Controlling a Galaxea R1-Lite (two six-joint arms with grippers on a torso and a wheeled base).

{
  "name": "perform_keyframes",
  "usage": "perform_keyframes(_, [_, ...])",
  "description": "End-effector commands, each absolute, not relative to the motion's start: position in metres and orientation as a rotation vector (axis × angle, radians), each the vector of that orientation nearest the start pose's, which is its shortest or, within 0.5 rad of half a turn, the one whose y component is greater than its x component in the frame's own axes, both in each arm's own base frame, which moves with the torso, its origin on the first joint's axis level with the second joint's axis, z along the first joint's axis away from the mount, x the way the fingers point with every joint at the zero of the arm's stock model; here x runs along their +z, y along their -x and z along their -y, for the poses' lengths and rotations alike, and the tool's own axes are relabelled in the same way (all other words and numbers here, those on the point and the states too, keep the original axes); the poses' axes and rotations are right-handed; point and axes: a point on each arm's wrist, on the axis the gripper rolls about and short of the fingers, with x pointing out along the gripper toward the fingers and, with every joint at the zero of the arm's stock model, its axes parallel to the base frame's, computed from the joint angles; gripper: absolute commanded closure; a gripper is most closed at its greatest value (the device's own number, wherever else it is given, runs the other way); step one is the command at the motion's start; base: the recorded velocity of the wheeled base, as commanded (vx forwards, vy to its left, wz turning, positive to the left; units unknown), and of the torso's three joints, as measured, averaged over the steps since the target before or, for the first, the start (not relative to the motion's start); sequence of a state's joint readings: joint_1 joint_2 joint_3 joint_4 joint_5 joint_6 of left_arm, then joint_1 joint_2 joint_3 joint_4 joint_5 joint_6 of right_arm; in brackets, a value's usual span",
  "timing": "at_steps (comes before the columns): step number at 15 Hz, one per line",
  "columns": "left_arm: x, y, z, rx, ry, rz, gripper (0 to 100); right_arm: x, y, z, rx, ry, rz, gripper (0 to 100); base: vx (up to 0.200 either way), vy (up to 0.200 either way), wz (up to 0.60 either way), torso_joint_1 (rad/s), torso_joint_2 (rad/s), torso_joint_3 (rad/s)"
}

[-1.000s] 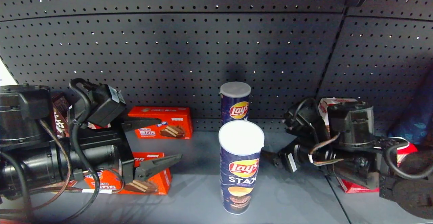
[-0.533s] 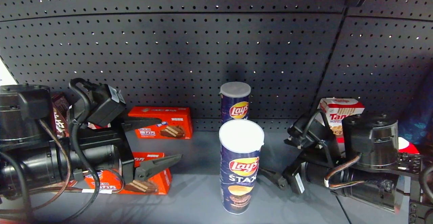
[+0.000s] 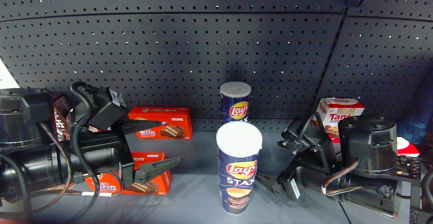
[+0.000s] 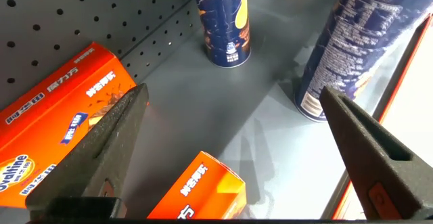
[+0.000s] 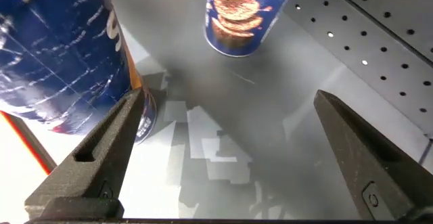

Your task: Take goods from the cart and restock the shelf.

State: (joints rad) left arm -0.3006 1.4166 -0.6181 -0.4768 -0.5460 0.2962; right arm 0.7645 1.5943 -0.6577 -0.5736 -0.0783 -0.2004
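Chip can is standing placed on shelf.
Left gripper and right gripper are gaping empty; cart fetch likely next.

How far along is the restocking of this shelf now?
Done, seemingly: a front blue cylindrical chip can and a rear blue chip can stand upright on the grey metal shelf, with orange cardboard boxes beside them. In hand: nothing; the left gripper and right gripper have open, empty fingers. Left: probably fetching more goods; how many, I cannot tell.
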Motion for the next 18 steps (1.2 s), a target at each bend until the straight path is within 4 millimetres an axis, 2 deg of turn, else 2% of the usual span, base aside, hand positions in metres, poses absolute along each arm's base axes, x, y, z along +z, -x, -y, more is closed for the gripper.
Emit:
perform_keyframes(1, [0.192,-0.211,0.078,-0.881,-0.235,-0.203,0,0.167,-0.194,-0.184,0.715,0.344,-0.271,0,0.000,0.000,0.00,0.000,0.00,0.000])
perform_keyframes(8, [0.192,-0.210,0.077,-0.881,-0.235,-0.206,0,0.170,-0.199,-0.181,0.691,0.332,-0.262,0,0.000,0.000,0.00,0.000,0.00,0.000])
perform_keyframes(11, [0.190,-0.210,0.077,-0.882,-0.235,-0.211,0,0.188,-0.241,-0.170,0.556,0.291,-0.213,0,0.000,0.000,0.00,0.000,0.00,0.000])
perform_keyframes(12, [0.190,-0.210,0.077,-0.882,-0.235,-0.211,0,0.189,-0.247,-0.170,0.543,0.288,-0.212,0,0.000,0.000,0.00,0.000,0.00,0.000])
perform_keyframes(13, [0.190,-0.210,0.077,-0.880,-0.234,-0.210,0,0.189,-0.262,-0.171,0.514,0.283,-0.210,0,0.000,0.000,0.00,0.000,0.00,0.000])
perform_keyframes(18, [0.190,-0.208,0.075,-0.874,-0.234,-0.210,0,0.176,-0.293,-0.188,0.503,0.286,-0.228,0,0.000,0.000,0.00,0.000,0.00,0.000])
